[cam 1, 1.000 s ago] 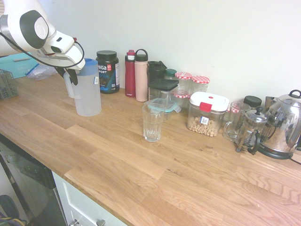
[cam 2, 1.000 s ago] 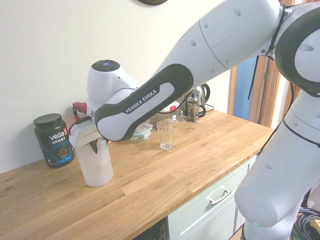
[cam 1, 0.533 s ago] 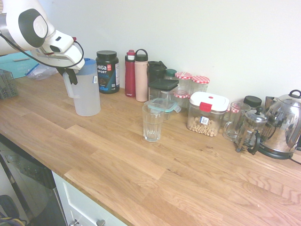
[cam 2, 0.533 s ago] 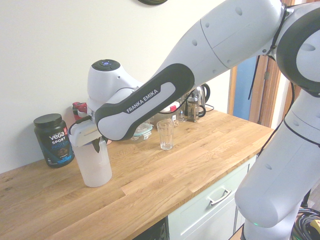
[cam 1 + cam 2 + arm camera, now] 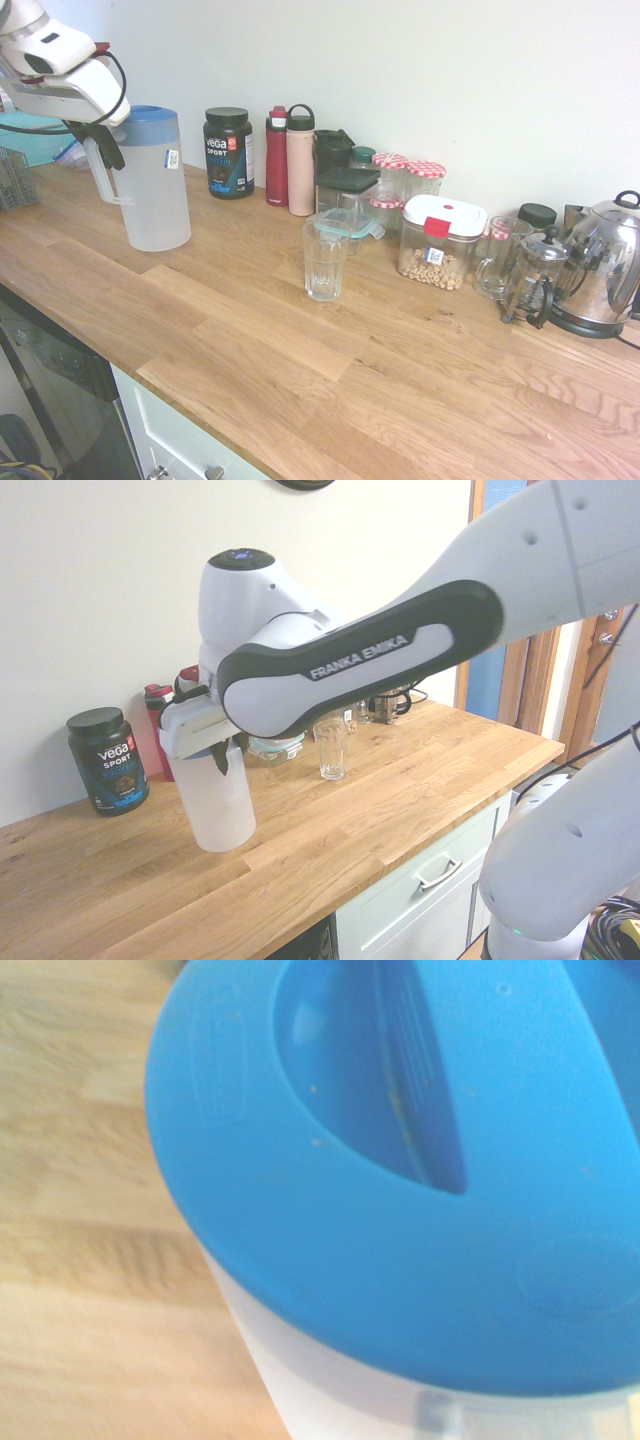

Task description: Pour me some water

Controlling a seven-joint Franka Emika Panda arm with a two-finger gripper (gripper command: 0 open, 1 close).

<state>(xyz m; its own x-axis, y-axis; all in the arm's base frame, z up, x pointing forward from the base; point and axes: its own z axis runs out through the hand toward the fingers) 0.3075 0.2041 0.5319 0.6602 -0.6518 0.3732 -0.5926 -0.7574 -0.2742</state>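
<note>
The gripper [image 5: 100,150] is closed on the side handle of the jug [image 5: 152,185], a tall frosted-white vessel with a blue lid [image 5: 400,1170], which hangs upright and appears just clear of the bench [image 5: 250,320]; the water inside is barely discernible through the translucent wall. In the first exterior view the empty drinking glass [image 5: 325,260] stands well apart from the jug, to its right and slightly nearer the camera; in the second exterior view the same glass [image 5: 330,748] lies beyond the jug [image 5: 218,805], toward the row of containers at the wall. The jug's long axis is vertical, with the handle on the side turned away from the glass, so the carry runs across open bench toward the glass, and the tilt, by this reading, goes away from the handle
</note>
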